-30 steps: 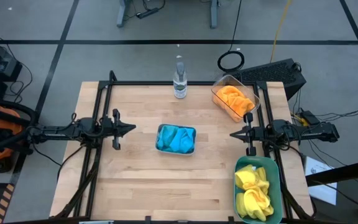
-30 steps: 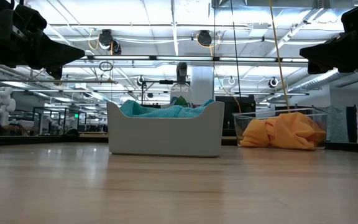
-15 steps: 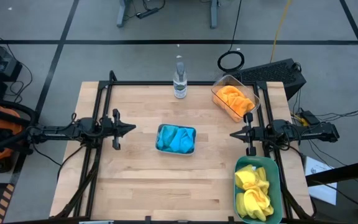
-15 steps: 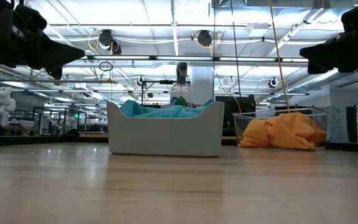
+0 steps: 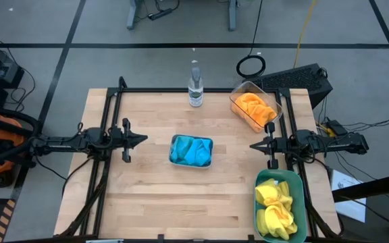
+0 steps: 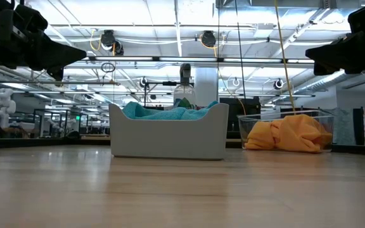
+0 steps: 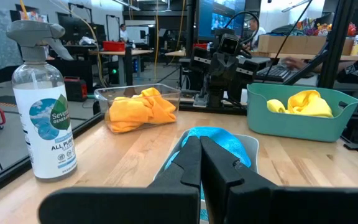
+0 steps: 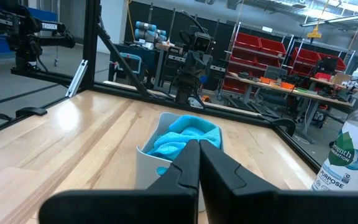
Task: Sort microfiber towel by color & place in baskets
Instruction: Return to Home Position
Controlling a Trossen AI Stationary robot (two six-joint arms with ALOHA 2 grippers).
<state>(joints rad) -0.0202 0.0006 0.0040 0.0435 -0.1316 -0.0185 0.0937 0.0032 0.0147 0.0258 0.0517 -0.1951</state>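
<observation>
The blue towels (image 5: 191,150) lie in the pale grey-blue basket (image 5: 210,142) at the table's middle. The orange towels (image 5: 254,106) fill the clear basket (image 5: 238,88) at the far right. The yellow towels (image 5: 275,206) sit in the dark green basket (image 5: 301,202) at the near right. My left gripper (image 5: 144,140) hovers shut left of the blue basket, raised above the table. My right gripper (image 5: 252,145) hovers shut to that basket's right, pointing at it. In the wrist views each shut gripper (image 7: 200,149) (image 8: 198,149) points toward the blue towels (image 7: 219,142) (image 8: 185,138).
A clear spray bottle (image 5: 194,86) stands at the table's far edge, between the arms. Bare wood lies on the left half and along the near edge (image 5: 174,209). A black frame (image 5: 113,94) borders the table. A dark case (image 5: 302,81) sits beyond the far right corner.
</observation>
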